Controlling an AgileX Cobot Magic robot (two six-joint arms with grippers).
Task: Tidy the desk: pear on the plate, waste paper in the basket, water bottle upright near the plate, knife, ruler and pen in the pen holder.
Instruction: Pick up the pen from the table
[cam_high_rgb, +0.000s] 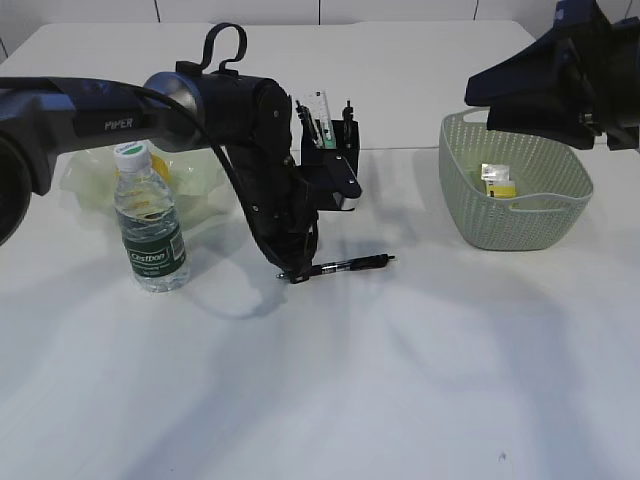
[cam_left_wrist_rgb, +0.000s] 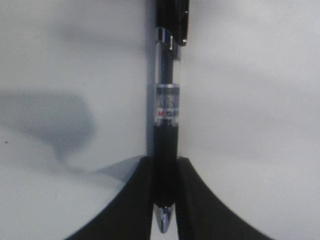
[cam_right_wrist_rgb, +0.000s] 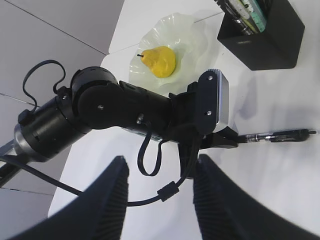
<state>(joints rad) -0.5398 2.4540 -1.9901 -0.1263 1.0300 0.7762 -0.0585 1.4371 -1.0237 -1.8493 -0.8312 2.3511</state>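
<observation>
A black pen (cam_high_rgb: 350, 266) lies level on the white table, in front of the black pen holder (cam_high_rgb: 335, 150). My left gripper (cam_high_rgb: 297, 272) is shut on the pen's tip end; the left wrist view shows the pen (cam_left_wrist_rgb: 167, 100) clamped between the fingers (cam_left_wrist_rgb: 165, 200). A clear ruler (cam_high_rgb: 318, 110) and other slim items stand in the holder. The water bottle (cam_high_rgb: 150, 225) stands upright by the clear plate (cam_high_rgb: 90, 175). The yellow pear (cam_right_wrist_rgb: 159, 61) sits on the plate (cam_right_wrist_rgb: 190, 35). My right gripper (cam_right_wrist_rgb: 160, 195) is open and empty, raised at the right.
A pale green basket (cam_high_rgb: 510, 210) stands at the right with crumpled paper (cam_high_rgb: 497, 180) inside. The left arm's black body and cable (cam_right_wrist_rgb: 150, 150) lie between bottle and holder (cam_right_wrist_rgb: 265, 35). The right arm (cam_high_rgb: 560, 80) hangs above the basket.
</observation>
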